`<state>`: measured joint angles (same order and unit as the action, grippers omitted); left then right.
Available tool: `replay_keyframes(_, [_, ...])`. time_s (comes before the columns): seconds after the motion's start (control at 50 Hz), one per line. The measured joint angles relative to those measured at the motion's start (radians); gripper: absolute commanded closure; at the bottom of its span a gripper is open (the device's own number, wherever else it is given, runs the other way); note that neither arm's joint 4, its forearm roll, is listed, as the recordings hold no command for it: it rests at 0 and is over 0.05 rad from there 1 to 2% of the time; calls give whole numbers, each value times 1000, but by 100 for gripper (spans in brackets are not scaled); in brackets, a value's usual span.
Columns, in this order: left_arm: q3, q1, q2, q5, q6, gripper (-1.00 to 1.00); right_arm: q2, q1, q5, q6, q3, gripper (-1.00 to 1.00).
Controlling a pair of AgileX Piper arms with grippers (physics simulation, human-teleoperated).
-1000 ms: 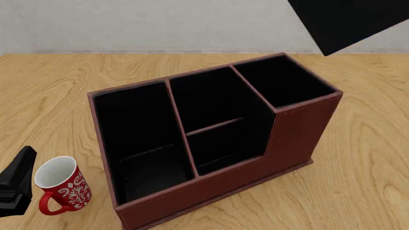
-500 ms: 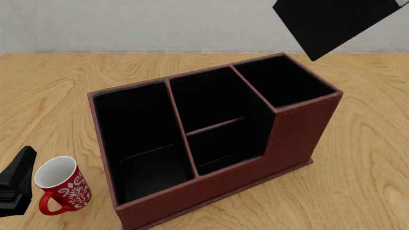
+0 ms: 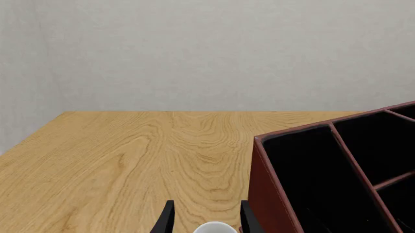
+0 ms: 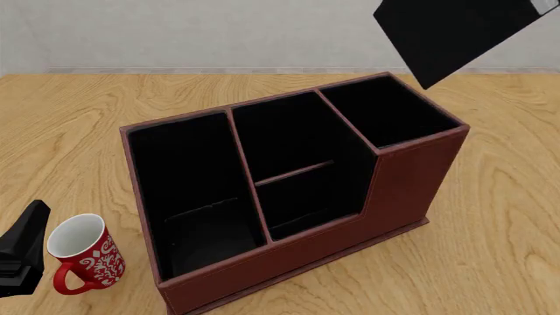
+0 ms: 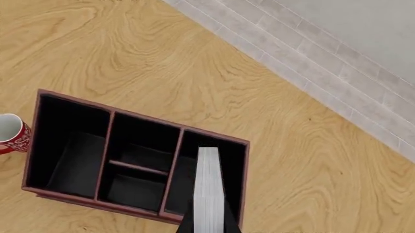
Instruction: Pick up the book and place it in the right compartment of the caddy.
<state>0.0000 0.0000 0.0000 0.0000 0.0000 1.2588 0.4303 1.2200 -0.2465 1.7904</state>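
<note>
The book [image 4: 463, 36] is black and tilted, held in the air above the caddy's far right end. In the right wrist view its white page edges [image 5: 209, 189] run out from my right gripper [image 5: 209, 224], which is shut on it, and they hang over the right compartment [image 5: 230, 160]. The reddish-brown caddy [image 4: 411, 190] stands mid-table, its right compartment [image 4: 385, 111] black inside and holding nothing. My left gripper [image 4: 22, 252] sits low at the front left, open; its fingers [image 3: 167, 221] show in the left wrist view.
A red and white mug [image 4: 83, 259] stands just right of my left gripper, in front of the caddy's left end; its rim [image 3: 214, 227] shows between the left fingers. The caddy's left wall [image 3: 272, 194] is close beside them. A grey wall backs the table.
The book has moved left and a little down toward the caddy's right end, mostly in the first half second. The left arm and mug have not moved.
</note>
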Motion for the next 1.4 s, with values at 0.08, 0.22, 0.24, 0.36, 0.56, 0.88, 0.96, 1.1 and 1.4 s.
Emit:
replay_keyframes(0.08, [0,0,0,0,0,-100,-2,1,0,8,-2,100])
replay_keyframes(0.22, [0,0,0,0,0,-100,-5,-1,0,20,-7,100])
replay_keyframes(0.24, [0,0,0,0,0,-100,-6,-1,0,21,-7,100])
replay_keyframes(0.36, [0,0,0,0,0,-100,-7,-4,0,31,-7,100])
replay_keyframes(0.56, [0,0,0,0,0,-100,-17,1,0,58,-17,100])
replay_keyframes(0.88, [0,0,0,0,0,-100,-29,18,-1,100,-25,100])
replay_keyframes(0.96, [0,0,0,0,0,-100,-31,23,-5,108,-31,100])
replay_keyframes(1.1, [0,0,0,0,0,-100,-38,31,-17,121,-49,100])
replay_keyframes(1.4, [0,0,0,0,0,-100,-60,40,-53,145,-106,100])
